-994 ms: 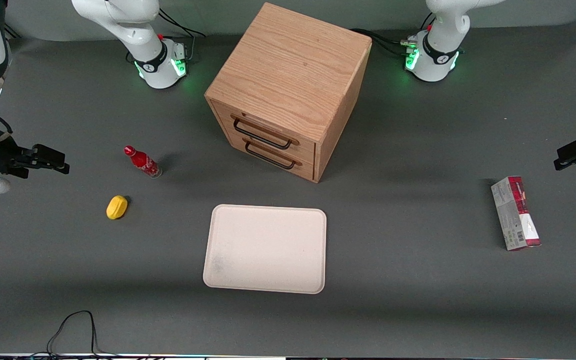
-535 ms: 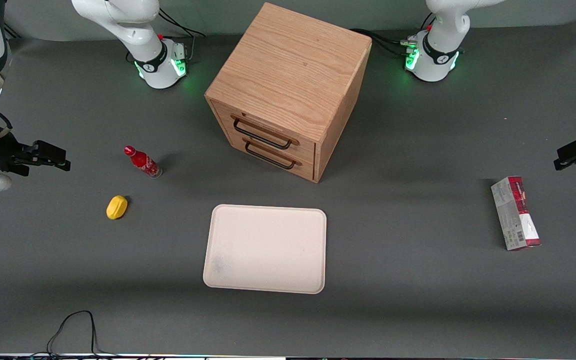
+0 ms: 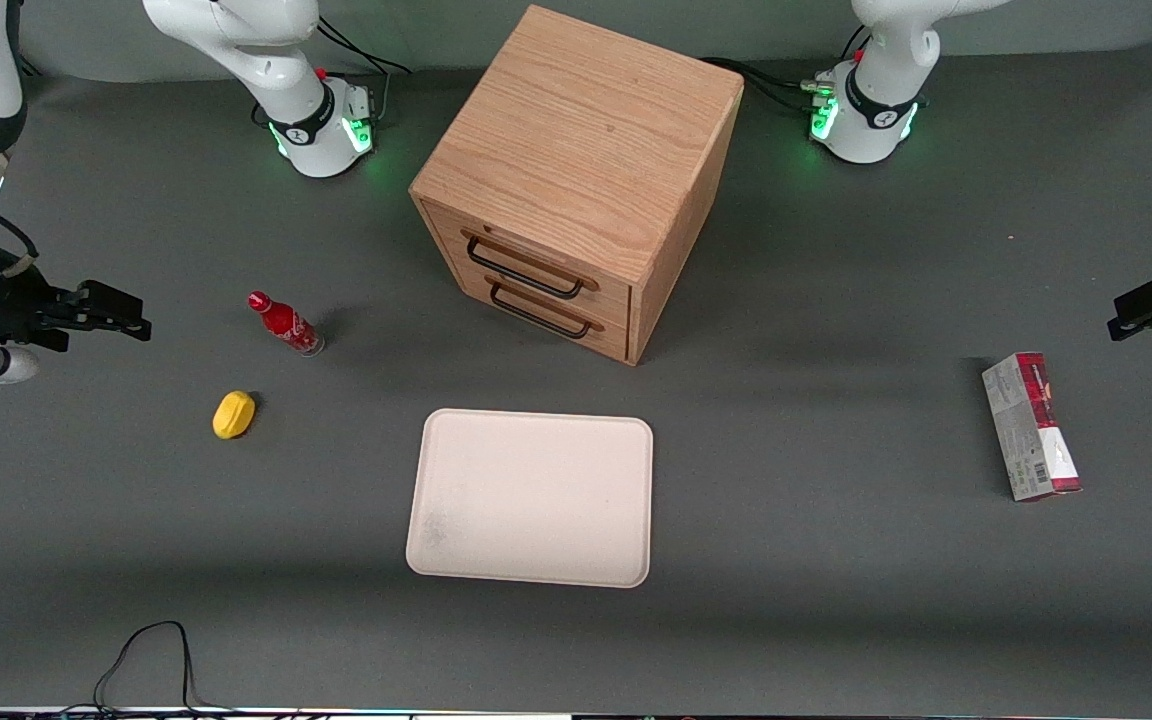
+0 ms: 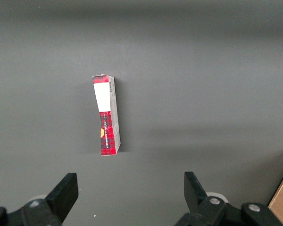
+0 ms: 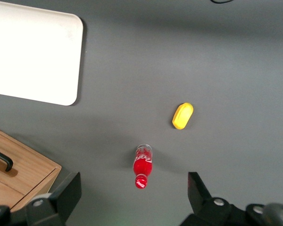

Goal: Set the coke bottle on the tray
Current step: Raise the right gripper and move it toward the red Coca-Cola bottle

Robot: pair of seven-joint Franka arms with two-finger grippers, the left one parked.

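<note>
The coke bottle [image 3: 284, 324] is small, slim and red with a red cap, and stands on the grey table. It also shows in the right wrist view [image 5: 143, 165]. The cream tray [image 3: 531, 497] lies flat in front of the cabinet's drawers, nearer the front camera, with nothing on it; it also shows in the right wrist view [image 5: 33, 56]. My right gripper [image 3: 131, 318] hovers above the table toward the working arm's end, apart from the bottle. It is open and empty, its fingers [image 5: 68, 190] spread wide, with the bottle's cap seen between them from above.
A yellow lemon-shaped object [image 3: 234, 414] lies nearer the front camera than the bottle. A wooden two-drawer cabinet [image 3: 576, 180] stands mid-table. A red-and-grey carton [image 3: 1031, 425] lies toward the parked arm's end. A black cable [image 3: 146, 655] loops at the front edge.
My right gripper has crept a little toward the bottle, still open. The bottle, tray and other things have not moved.
</note>
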